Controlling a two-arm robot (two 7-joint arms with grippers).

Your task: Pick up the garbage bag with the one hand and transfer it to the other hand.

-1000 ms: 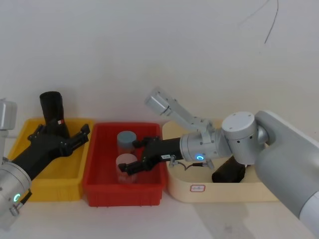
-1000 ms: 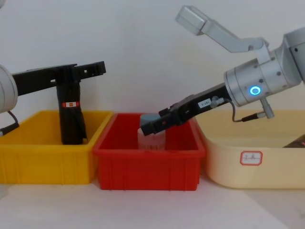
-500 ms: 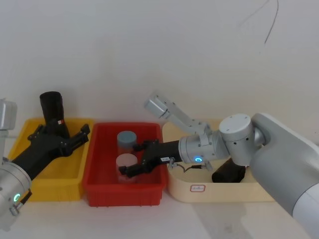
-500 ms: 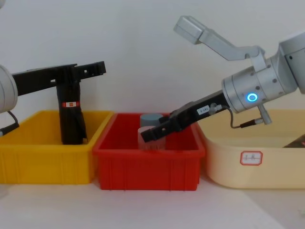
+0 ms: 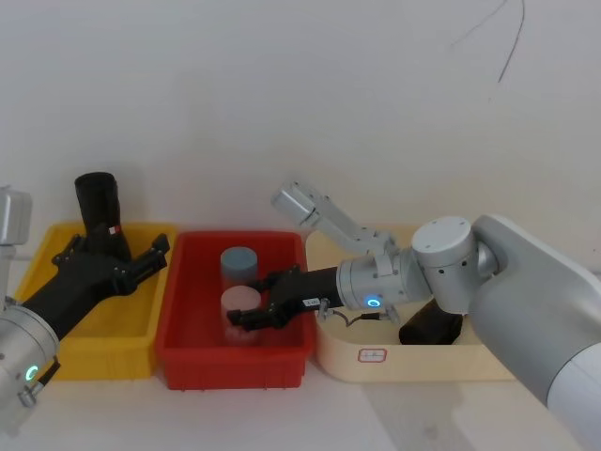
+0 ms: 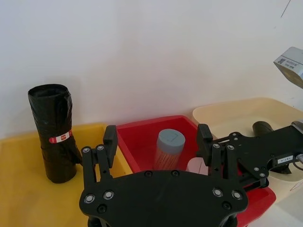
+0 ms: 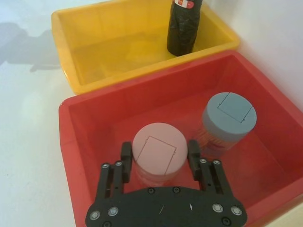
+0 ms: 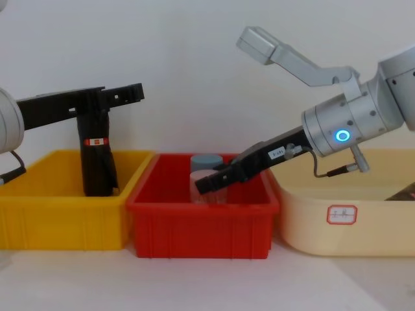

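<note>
Standing upright in the yellow bin (image 5: pixel 113 329) — the garbage bag (image 5: pixel 100 214) — both tools spread, empty.

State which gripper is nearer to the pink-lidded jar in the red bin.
Right. The right gripper has its open jaws on either side of the pink-lidded jar in the red bin. The left gripper hovers over the yellow bin, beside the garbage bag.
</note>
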